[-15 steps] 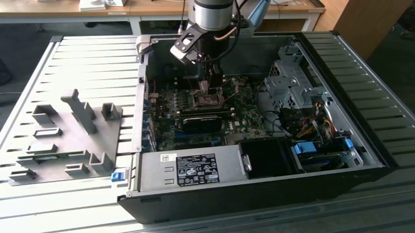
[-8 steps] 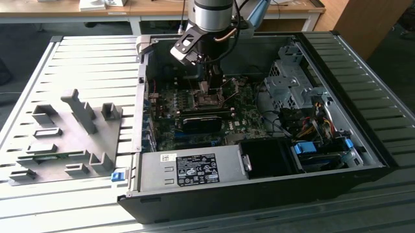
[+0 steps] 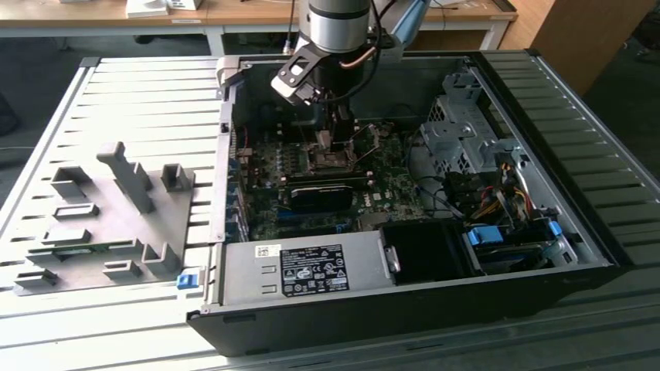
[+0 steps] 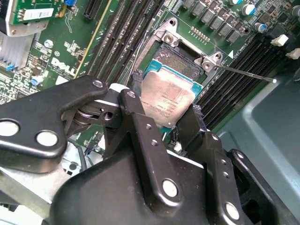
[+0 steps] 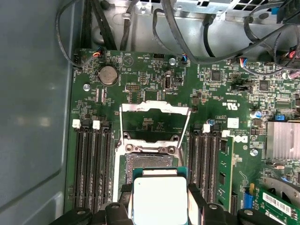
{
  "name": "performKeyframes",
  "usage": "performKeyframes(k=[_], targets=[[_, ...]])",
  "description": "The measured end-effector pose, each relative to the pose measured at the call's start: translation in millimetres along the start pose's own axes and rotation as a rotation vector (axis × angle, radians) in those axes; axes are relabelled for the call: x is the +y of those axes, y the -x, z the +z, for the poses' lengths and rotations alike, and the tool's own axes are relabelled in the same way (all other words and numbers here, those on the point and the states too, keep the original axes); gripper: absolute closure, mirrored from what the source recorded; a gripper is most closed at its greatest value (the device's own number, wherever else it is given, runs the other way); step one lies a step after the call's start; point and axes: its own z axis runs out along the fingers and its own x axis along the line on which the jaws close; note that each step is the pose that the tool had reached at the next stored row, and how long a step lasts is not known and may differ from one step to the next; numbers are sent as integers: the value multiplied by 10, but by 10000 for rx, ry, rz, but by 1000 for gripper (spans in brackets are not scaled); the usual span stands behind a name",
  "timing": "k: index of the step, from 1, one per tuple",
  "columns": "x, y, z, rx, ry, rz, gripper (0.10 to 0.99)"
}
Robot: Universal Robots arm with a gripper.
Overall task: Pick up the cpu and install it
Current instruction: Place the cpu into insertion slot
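Silver-topped cpu [image 4: 172,104] pinched by two opposite edges in black gripper [image 4: 167,95], fingers clamped on it. Cpu sits right over open socket [image 4: 180,49] on green motherboard [image 5: 154,75], inside open computer case [image 3: 577,147]; contact with socket unclear. Socket's metal retention frame [image 5: 154,108] flipped up. Grey fixture plate [image 3: 103,209] lies beside case, at exterior view's left.

A slatted metal table [image 3: 134,85] lies in front; behind stand wooden desks [image 3: 258,11] and a wooden panel [image 3: 567,39].
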Motion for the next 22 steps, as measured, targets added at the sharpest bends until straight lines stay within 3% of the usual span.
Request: performKeyframes(k=[14, 22], targets=[[-4, -35, 175, -19, -10, 210, 541], [-5, -43, 221, -23, -15, 324, 541]])
